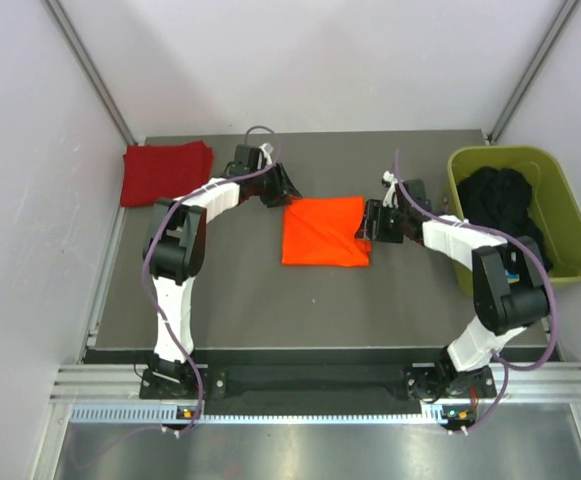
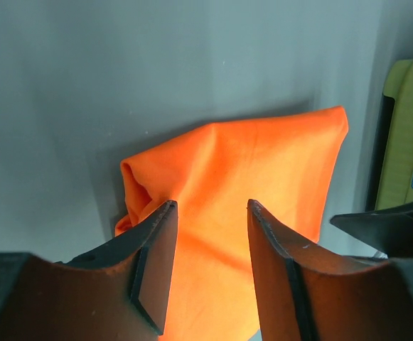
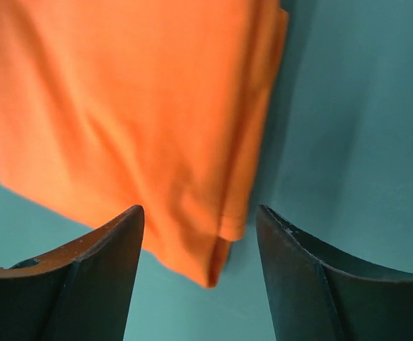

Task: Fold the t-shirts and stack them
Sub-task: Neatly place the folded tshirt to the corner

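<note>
A folded bright orange t-shirt (image 1: pixel 323 231) lies flat at the middle of the table. It fills the left wrist view (image 2: pixel 249 177) and the right wrist view (image 3: pixel 128 106). A folded dark red t-shirt (image 1: pixel 163 172) lies at the far left corner. My left gripper (image 1: pixel 288 190) is open and empty at the orange shirt's far left corner, its fingers (image 2: pixel 156 249) just above the cloth. My right gripper (image 1: pixel 367 228) is open and empty at the shirt's right edge, its fingers (image 3: pixel 106 263) astride a hanging corner.
An olive-green plastic tub (image 1: pixel 566 215) stands at the right edge of the table and holds dark black cloth (image 1: pixel 505 200). White walls enclose the table on the left, back and right.
</note>
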You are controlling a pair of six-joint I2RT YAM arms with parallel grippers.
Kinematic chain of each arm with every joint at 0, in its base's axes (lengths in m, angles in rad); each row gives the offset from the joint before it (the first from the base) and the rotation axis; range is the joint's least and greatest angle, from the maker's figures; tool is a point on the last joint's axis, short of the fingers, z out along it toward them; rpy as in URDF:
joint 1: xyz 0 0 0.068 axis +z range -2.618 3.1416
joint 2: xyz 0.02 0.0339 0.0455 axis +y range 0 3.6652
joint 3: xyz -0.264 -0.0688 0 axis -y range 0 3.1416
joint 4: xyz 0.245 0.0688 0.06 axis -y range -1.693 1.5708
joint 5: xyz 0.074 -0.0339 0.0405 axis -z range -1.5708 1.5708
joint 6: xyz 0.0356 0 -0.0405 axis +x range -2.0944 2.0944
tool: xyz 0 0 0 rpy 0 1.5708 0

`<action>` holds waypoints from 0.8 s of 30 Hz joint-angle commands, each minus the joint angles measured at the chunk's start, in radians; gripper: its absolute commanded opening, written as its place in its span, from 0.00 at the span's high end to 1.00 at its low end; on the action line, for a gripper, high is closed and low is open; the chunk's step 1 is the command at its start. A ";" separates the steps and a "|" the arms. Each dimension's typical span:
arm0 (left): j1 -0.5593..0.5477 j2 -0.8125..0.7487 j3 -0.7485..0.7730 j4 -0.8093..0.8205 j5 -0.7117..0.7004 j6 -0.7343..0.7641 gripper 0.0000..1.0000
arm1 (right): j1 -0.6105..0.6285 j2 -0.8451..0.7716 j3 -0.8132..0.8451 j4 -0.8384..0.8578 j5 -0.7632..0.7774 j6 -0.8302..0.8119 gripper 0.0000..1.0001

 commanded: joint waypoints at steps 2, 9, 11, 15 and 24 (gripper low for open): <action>0.005 0.032 0.068 -0.032 -0.021 0.049 0.51 | -0.002 0.049 0.036 0.052 0.074 -0.023 0.37; 0.016 0.069 0.084 -0.075 -0.092 0.075 0.52 | -0.010 0.083 -0.049 0.157 0.019 0.022 0.67; 0.025 0.075 0.079 -0.081 -0.101 0.078 0.52 | -0.018 0.077 -0.076 0.209 0.013 0.044 0.78; 0.042 0.078 0.044 -0.065 -0.115 0.072 0.52 | -0.019 0.089 -0.118 0.258 -0.001 0.082 0.90; 0.053 -0.006 0.032 -0.124 -0.084 0.103 0.51 | -0.027 0.101 -0.132 0.296 -0.032 0.118 0.89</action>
